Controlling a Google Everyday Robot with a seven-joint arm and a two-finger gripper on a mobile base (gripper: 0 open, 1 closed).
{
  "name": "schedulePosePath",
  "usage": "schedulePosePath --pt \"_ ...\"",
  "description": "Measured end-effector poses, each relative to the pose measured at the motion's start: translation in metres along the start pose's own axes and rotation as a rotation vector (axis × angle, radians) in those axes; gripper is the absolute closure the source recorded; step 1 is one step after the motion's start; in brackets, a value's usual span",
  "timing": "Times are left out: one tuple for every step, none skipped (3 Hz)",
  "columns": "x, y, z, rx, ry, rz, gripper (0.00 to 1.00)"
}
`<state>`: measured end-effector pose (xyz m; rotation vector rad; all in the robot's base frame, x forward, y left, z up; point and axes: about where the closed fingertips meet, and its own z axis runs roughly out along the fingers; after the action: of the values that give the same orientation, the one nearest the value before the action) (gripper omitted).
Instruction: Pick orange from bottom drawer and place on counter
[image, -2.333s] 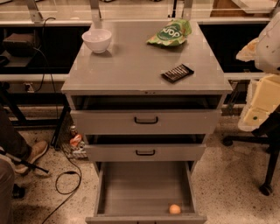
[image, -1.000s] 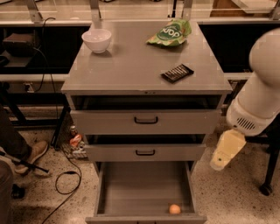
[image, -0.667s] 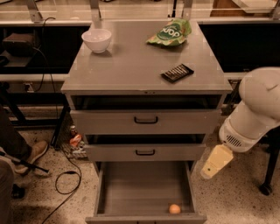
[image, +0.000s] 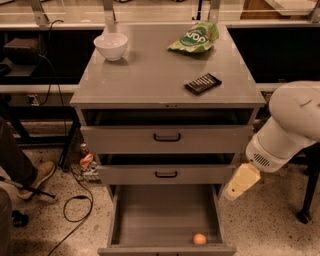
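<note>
The small orange (image: 199, 239) lies in the front right corner of the open bottom drawer (image: 150, 220), whose grey tray holds nothing else. The counter (image: 150, 75) is the grey top of the cabinet. My white arm (image: 290, 130) reaches in from the right, and my cream-coloured gripper (image: 240, 181) hangs beside the cabinet's right edge. The gripper is just outside the bottom drawer's right wall, above and to the right of the orange, and touches nothing.
On the counter stand a white bowl (image: 110, 46) at the back left, a green snack bag (image: 194, 37) at the back right and a dark bar (image: 202, 83) at the front right. The two upper drawers stand slightly ajar. A person's leg and shoe (image: 30, 175) are at the left.
My arm has swung down and to the left, from high at the right edge to beside the lower drawers. The orange and the counter items have not moved.
</note>
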<state>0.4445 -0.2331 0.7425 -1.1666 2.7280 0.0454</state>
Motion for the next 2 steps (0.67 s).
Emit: schedulePosePath --pt "0.0 -0.001 0.042 -0.024 0.021 0.062 0.0" --pt "0.008 0.001 0.124 -0.048 0.077 0.171 0.0"
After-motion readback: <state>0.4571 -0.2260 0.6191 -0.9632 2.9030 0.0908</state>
